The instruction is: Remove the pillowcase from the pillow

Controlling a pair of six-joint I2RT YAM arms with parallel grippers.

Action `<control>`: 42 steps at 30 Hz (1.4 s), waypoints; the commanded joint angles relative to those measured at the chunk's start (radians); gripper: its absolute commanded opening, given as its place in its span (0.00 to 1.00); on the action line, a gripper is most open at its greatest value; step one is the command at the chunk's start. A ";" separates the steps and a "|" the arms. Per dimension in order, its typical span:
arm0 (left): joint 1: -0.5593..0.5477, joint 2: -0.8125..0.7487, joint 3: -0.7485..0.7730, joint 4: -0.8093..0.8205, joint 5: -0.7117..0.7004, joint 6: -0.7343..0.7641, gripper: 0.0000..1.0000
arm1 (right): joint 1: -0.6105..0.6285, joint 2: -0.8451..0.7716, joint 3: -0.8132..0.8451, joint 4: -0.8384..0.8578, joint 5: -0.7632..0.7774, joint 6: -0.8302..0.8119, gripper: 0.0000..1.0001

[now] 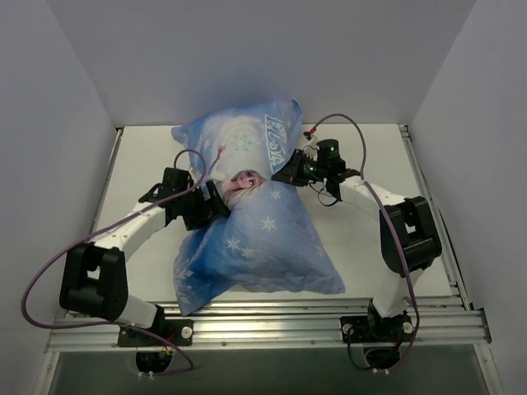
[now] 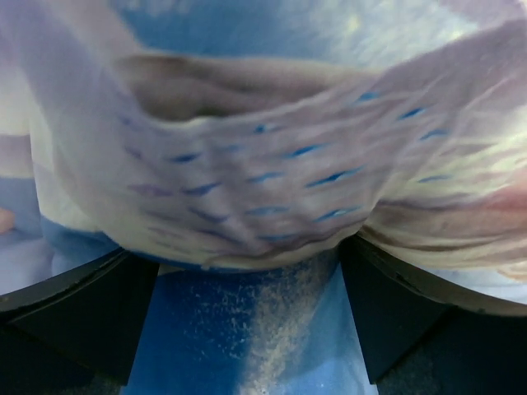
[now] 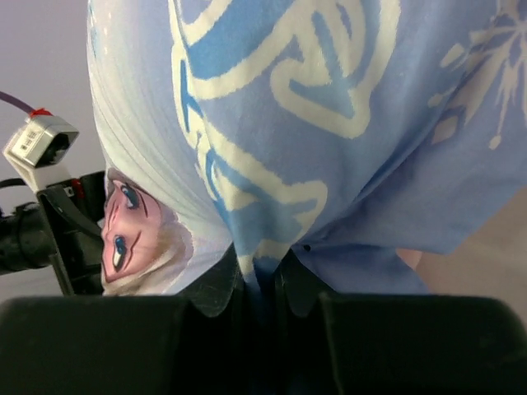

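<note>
The blue pillowcase [image 1: 255, 222] with the printed blonde woman lies across the middle of the table, stuffed full and pinched narrow at its waist. The white pillow is hidden inside it. My left gripper [image 1: 216, 202] presses into the waist from the left. Its jaws stand wide apart in the left wrist view [image 2: 247, 313], with wrinkled pale print and blue fabric [image 2: 247, 164] bulging between them. My right gripper [image 1: 288, 175] is at the waist from the right. In the right wrist view it [image 3: 262, 284] is shut on a pinched fold of the pillowcase [image 3: 329, 164].
The white table [image 1: 140, 164] is boxed in by grey walls on the left, back and right. An aluminium rail [image 1: 272, 317] runs along the near edge by the arm bases. The left arm's wrist [image 3: 49, 222] shows in the right wrist view.
</note>
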 commanded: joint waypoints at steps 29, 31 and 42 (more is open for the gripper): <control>-0.026 -0.496 -0.136 -0.025 -0.171 -0.197 0.97 | 0.555 -0.041 0.486 -0.757 0.445 -0.546 0.00; -0.018 -0.558 -0.118 -0.124 -0.206 -0.200 0.97 | 0.579 -0.001 0.506 -0.747 0.433 -0.532 0.01; -0.006 -0.825 0.060 -0.463 -0.467 -0.193 0.97 | 0.641 0.090 0.645 -0.769 0.388 -0.529 0.63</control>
